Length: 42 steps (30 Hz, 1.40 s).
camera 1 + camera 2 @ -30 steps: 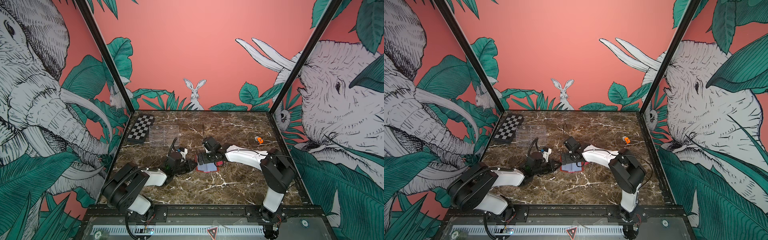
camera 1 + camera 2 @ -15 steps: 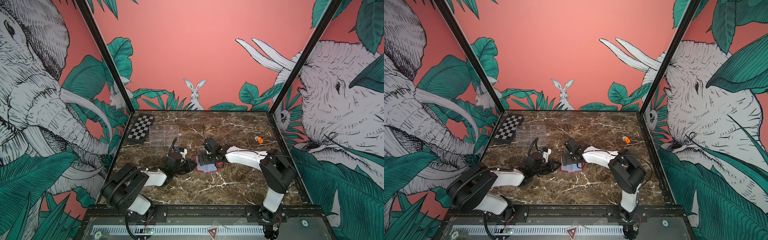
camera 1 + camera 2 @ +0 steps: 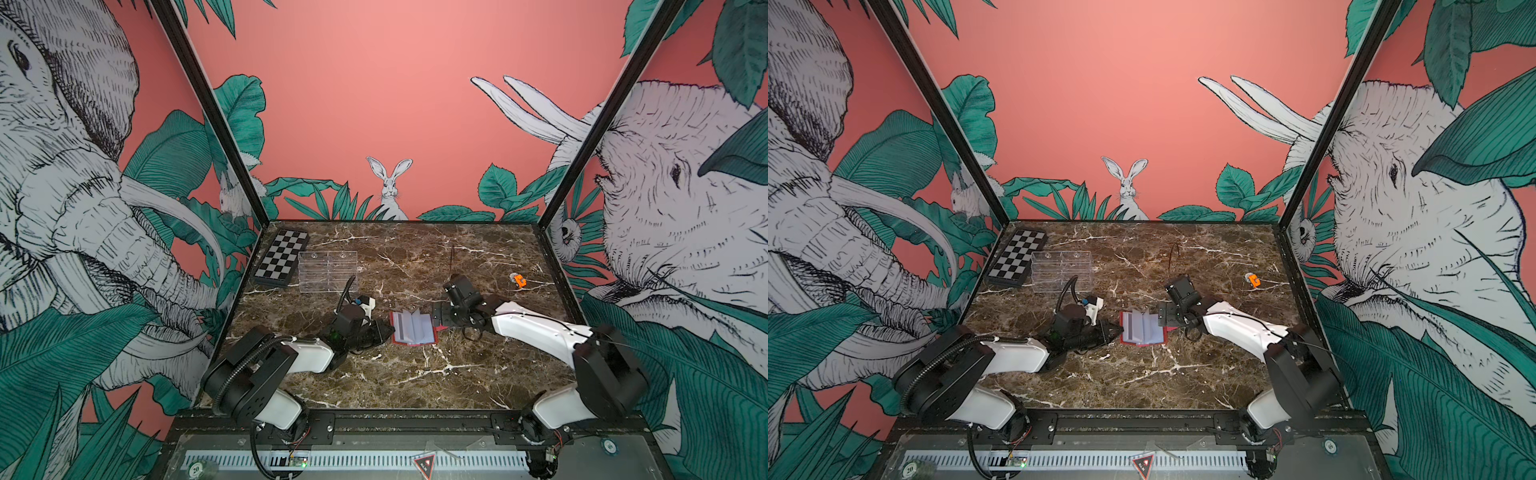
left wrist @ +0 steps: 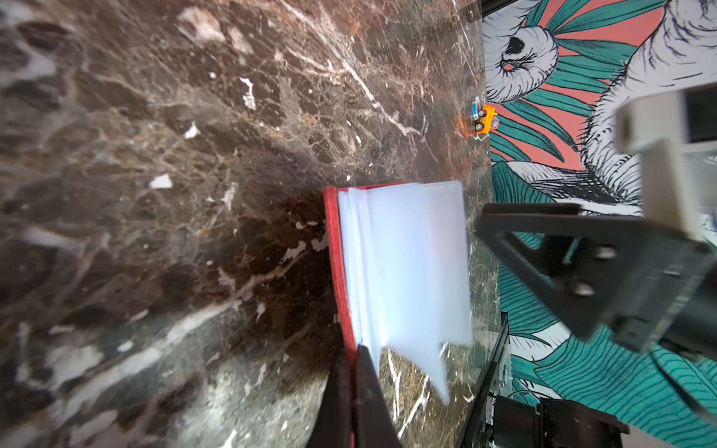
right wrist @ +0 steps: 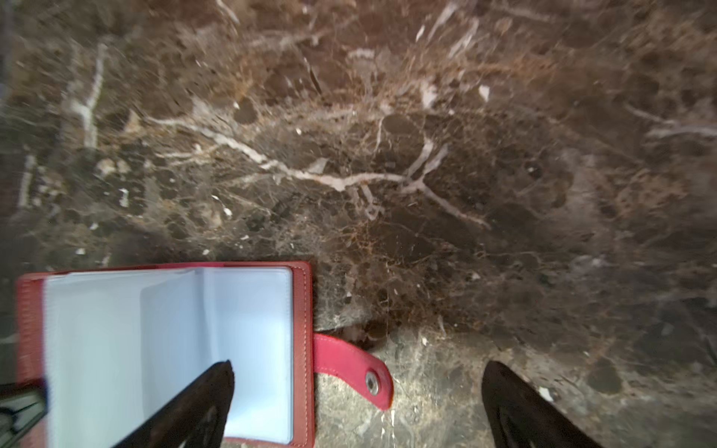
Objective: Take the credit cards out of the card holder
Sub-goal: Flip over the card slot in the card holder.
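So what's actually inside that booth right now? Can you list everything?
table: one, dark brown marble with white veins, the floor of the booth
card holder: one, red with pale blue sleeves, lying open mid-table
credit cards: none that I can make out
checkered board: one, black and white, far left corner
clear rack: one, see-through plastic, beside the board
toy car: one, orange, far right side
wall pictures: elephants, a rabbit and green leaves on pink
left tool: one, black, shut on the holder's red cover edge
right tool: one, black, open over the holder's snap-tab side
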Motion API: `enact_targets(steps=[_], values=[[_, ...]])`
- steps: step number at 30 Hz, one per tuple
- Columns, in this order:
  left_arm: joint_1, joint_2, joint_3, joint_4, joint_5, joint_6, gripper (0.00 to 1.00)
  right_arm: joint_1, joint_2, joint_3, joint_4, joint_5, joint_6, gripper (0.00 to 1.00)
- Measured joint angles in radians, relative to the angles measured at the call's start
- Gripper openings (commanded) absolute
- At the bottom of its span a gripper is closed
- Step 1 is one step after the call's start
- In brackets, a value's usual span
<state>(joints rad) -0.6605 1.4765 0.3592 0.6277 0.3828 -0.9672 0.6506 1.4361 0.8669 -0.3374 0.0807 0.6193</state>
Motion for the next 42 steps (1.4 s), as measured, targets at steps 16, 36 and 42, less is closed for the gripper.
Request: enact_targets(steps=[16,36,42], values=[[-0.006,0.0,0.0,0.0,-0.001,0.0,0.0,0.175,0.249,0.256,0.043,-0.144,-0.029,0.98],[-0.006,-0.002,0.0,0.0,-0.002,0.0,0.0,0.18,0.338,0.253,0.034,-0.141,-0.021,0.98],[-0.006,-0.002,0.0,0.0,-0.002,0.0,0.0,0.18,0.338,0.253,0.034,-0.138,-0.021,0.98]])
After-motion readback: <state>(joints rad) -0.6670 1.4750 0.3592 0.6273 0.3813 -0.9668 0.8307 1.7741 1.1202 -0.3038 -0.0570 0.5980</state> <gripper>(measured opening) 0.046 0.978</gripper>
